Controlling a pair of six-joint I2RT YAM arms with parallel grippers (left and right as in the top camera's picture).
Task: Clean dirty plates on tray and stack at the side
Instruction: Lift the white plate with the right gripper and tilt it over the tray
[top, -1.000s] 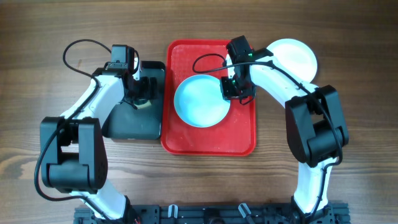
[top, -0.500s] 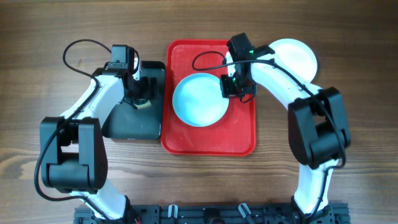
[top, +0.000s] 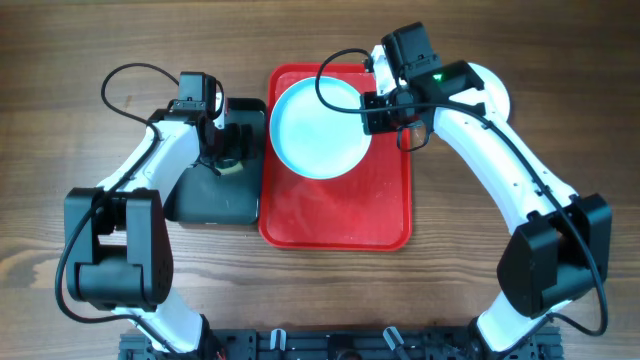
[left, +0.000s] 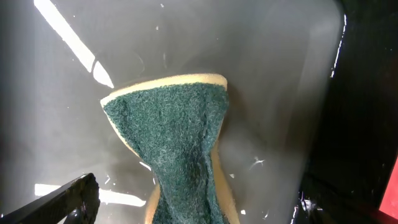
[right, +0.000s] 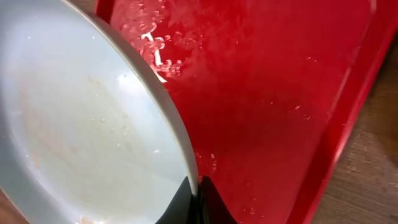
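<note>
**Right gripper (top: 376, 114) clenched on a pale-blue plate (top: 318, 125) over the red tray (top: 335, 220)**

Right gripper fingers are pinched together on the plate's right-hand rim. In the wrist view the two dark fingertips meet on the thin edge, one on each face. The plate lies over the far half of the tray. Its left edge reaches the tray's left rim, and the gripper is on the side nearer the tray's right rim. Whether its underside touches the tray floor cannot be told. Faint orange-brown smears mark the plate's inner face. The bare part of the tray beside it is wet, with droplets scattered near the plate's rim.

A white plate (top: 492, 92) sits on the desk (top: 60, 60) just off the tray's far right corner, partly hidden by the right arm.

A black tray (top: 205, 200) lies against the red tray's left rim. Above it the left gripper (top: 228, 148) is released, with its jaws spread wide. A green-and-yellow sponge (left: 180, 149) lies between them on the wet black surface, not squeezed.
</note>
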